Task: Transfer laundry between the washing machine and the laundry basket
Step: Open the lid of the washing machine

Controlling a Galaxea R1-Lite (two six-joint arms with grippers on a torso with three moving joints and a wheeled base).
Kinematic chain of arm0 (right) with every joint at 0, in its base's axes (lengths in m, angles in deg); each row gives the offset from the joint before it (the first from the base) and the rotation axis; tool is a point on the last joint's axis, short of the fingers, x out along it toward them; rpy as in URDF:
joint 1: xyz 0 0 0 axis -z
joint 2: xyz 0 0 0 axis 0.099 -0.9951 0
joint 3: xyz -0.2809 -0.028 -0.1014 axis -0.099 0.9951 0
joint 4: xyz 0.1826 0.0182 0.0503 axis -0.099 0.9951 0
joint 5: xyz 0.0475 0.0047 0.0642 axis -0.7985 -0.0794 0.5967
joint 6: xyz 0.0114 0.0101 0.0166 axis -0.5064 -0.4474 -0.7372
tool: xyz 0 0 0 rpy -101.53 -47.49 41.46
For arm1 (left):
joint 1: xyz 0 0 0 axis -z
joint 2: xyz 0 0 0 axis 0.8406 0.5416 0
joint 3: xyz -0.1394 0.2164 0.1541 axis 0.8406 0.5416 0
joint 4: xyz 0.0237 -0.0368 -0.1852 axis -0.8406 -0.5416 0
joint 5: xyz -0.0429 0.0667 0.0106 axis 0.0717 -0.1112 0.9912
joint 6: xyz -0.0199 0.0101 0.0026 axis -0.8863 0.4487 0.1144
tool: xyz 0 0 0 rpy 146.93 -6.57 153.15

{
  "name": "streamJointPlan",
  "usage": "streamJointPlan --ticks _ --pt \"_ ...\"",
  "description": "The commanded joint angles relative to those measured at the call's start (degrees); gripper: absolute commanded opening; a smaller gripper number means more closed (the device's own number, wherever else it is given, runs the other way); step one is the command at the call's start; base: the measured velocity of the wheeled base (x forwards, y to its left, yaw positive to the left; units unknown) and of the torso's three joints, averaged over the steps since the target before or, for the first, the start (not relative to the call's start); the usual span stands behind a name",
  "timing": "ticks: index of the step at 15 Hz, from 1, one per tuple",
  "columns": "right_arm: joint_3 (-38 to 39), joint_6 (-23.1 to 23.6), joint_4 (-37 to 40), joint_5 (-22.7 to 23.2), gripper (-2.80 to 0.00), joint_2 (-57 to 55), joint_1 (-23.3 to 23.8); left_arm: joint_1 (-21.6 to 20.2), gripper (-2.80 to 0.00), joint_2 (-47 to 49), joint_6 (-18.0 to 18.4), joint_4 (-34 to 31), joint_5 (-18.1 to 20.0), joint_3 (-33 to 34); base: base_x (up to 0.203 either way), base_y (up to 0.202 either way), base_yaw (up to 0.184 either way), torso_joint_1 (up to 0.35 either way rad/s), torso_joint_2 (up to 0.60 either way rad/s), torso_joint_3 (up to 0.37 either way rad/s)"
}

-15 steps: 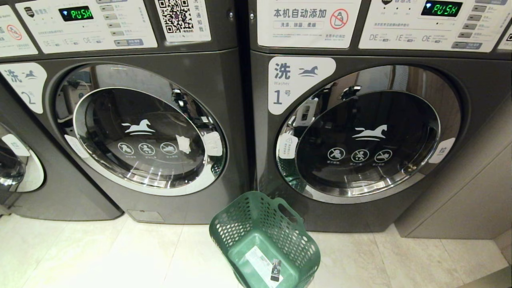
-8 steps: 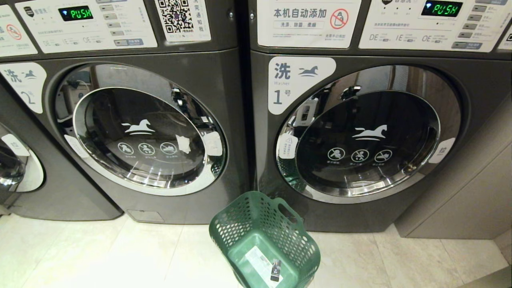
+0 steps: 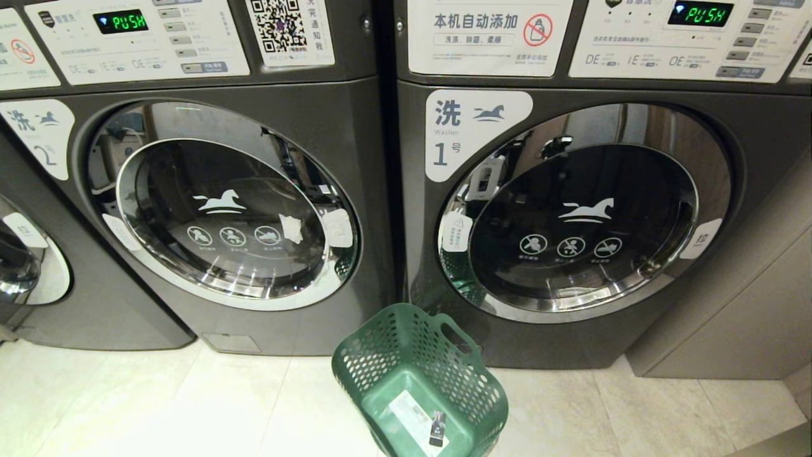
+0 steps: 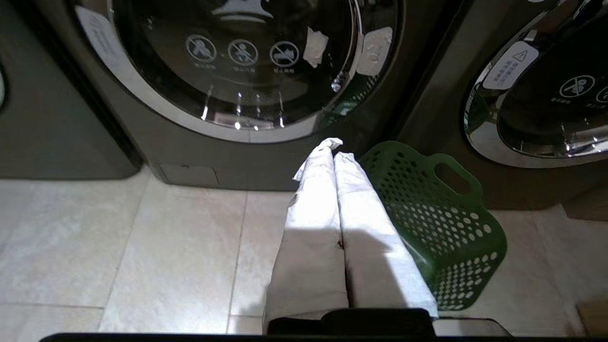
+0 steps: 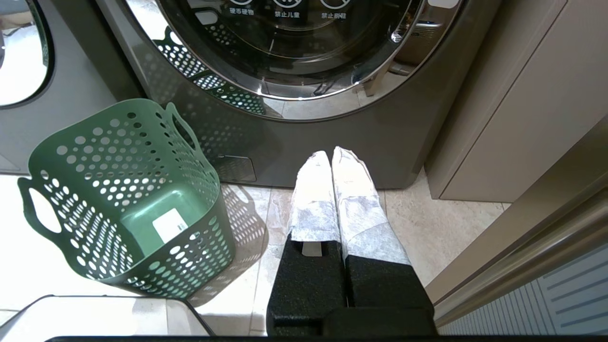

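Note:
The washing machine [image 3: 222,209] marked 2 stands at the left with its round chrome-rimmed door closed and its glass dark. The green laundry basket [image 3: 422,381] sits on the floor tiles between the two front washers, holding nothing but a white label on its bottom. The laundry is out of view. Neither arm shows in the head view. My left gripper [image 4: 335,147] is shut and empty, low above the floor. It points at the washing machine [image 4: 237,61], with the laundry basket [image 4: 441,223] just beside it. My right gripper [image 5: 331,154] is shut and empty beside the laundry basket [image 5: 128,190].
The washer marked 1 [image 3: 583,216] fills the right, door closed, and my right gripper faces its base [image 5: 332,137]. A third washer [image 3: 25,260] shows partly at the far left. A beige cabinet panel [image 3: 729,304] closes off the right side. Pale tiles [image 3: 158,406] lie in front.
Washers and basket have not moved in the head view. Only a dark reflection on the chrome rim of the washing machine's door has shifted upward.

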Motion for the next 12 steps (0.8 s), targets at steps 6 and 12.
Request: streamJointPlan --ticks 6,12 --pt "0.0 0.0 0.0 0.0 -2.8 0.0 0.0 -0.2 0.0 47.6 -4.0 20.4 12.4 -6.8 0.0 0.0 0.0 0.0 0.0 0.0" --pt "0.0 0.0 0.0 0.0 -2.8 0.0 0.0 -4.6 0.0 66.7 -5.0 63.9 33.3 2.1 0.0 0.0 0.0 0.0 0.0 0.0"
